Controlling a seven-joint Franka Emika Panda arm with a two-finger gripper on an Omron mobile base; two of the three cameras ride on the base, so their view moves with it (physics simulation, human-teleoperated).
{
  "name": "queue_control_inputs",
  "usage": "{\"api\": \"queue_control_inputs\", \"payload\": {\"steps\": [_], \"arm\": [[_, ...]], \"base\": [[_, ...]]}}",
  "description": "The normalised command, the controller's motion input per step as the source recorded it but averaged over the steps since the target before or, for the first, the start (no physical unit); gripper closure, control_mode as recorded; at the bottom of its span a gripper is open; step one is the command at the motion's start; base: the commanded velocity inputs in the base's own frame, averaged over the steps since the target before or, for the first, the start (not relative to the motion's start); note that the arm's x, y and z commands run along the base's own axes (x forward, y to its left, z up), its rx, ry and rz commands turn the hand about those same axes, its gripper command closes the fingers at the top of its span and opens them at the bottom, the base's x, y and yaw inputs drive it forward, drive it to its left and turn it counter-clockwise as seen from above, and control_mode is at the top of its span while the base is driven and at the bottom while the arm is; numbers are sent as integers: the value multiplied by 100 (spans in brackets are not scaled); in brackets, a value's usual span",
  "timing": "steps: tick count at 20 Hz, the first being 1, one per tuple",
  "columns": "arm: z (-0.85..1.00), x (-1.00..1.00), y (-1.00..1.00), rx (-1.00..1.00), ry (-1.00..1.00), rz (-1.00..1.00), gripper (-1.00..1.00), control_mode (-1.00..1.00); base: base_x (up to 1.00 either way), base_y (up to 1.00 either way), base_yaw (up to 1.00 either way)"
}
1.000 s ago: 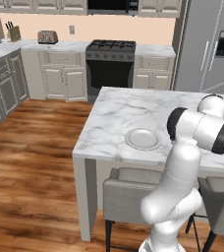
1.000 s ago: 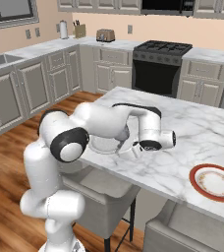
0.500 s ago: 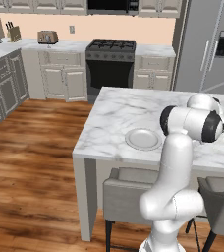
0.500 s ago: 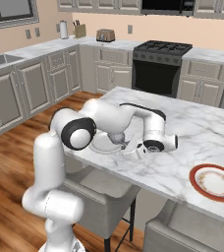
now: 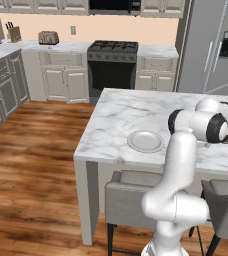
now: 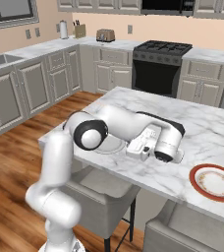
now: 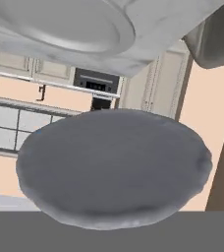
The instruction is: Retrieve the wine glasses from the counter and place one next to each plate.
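The gripper point(image 6: 169, 156), clamped on a wine glass point(image 7: 111, 170), hangs over the island's point(image 6: 217, 129) front edge between two plates; no writing is readable.

Arm point(image 6: 119, 125) stretched low over island point(image 6: 217, 130) — hand between grey plate point(image 6: 111, 145) & red-rimmed plate point(image 6: 215, 182).

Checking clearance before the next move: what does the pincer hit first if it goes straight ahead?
Hard to say: the held wine glass's grey round shape sits right in front of the pincer. Depth is unclear.
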Motion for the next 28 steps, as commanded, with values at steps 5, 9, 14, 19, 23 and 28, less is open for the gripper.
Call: {"api": "queue_control_inputs", "payload": {"steps": [5,9,14,19,23,28], "arm": [[52,47,31,35,2,22,100,-100],[34,38,19,26,6,25,100,-100],[22,12,21,7,-6,26,100,-100],[14,3,54,-19,5,6,100,-100],[40,-14,-30,-16,0,6,100,-100],[15,0,-45,-10,0,5,100,-100]], "base": [[0,0,0],[0,0,0],[0,0,0],[0,0,0],[0,0,0],[0,0,0]]}}
